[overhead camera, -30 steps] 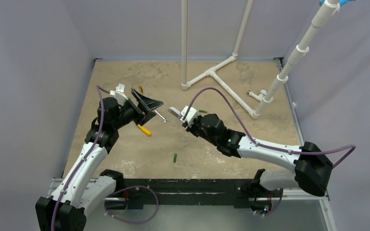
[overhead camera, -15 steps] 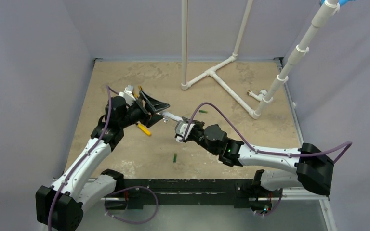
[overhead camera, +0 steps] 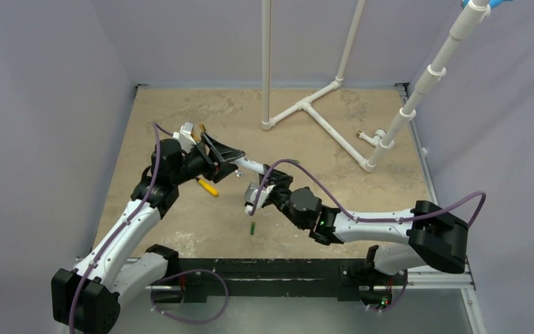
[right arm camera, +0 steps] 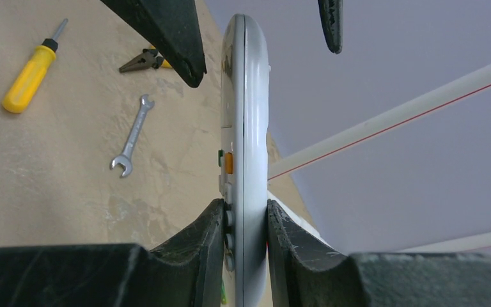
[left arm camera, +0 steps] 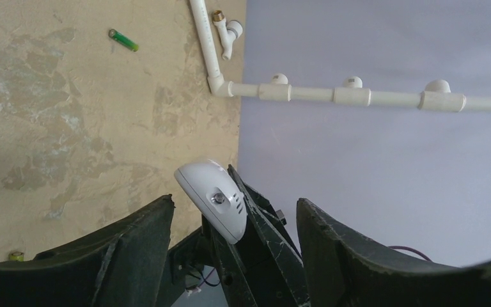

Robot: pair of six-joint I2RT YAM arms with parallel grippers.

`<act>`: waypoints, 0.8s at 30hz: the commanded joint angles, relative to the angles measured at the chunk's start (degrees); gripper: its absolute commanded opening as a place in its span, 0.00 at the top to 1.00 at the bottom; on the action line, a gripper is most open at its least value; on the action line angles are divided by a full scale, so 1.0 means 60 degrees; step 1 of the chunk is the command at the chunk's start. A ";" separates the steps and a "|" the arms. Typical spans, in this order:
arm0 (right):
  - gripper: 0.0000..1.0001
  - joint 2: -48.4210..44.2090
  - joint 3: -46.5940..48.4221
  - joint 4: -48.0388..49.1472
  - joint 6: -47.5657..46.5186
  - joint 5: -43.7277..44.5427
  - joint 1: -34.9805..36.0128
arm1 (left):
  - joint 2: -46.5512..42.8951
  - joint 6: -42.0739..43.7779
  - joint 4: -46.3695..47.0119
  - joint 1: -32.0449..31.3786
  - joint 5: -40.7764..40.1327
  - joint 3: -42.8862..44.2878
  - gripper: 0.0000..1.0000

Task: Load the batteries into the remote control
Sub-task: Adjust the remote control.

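The white remote control stands edge-on in my right gripper, which is shut on its lower part over the grey buttons. In the top view the remote reaches from my right gripper up to my left gripper. My left gripper is open, its fingers on either side of the remote's rounded end without touching it. One dark green battery lies on the table just near of the right gripper. Another battery lies near the pipe base.
A yellow screwdriver, a silver wrench and pliers lie on the tan table under the left gripper. White pipes stand at the back and right. Grey walls close in the table.
My right gripper has raised the remote a little and turned it. My left gripper has moved right, and the remote's end now sits between its open fingers.
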 commanded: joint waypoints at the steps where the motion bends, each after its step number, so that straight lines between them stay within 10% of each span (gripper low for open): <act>1: 1.00 -0.0213 -0.0156 0.1552 -0.0708 0.0515 0.0130 | -0.0144 -0.0134 0.0485 -0.0069 0.0199 0.0227 0.33; 24: 1.00 0.0253 0.0107 0.2276 -0.1447 0.0244 0.0395 | 0.0052 -0.0386 0.1159 -0.0164 0.0305 0.0183 0.48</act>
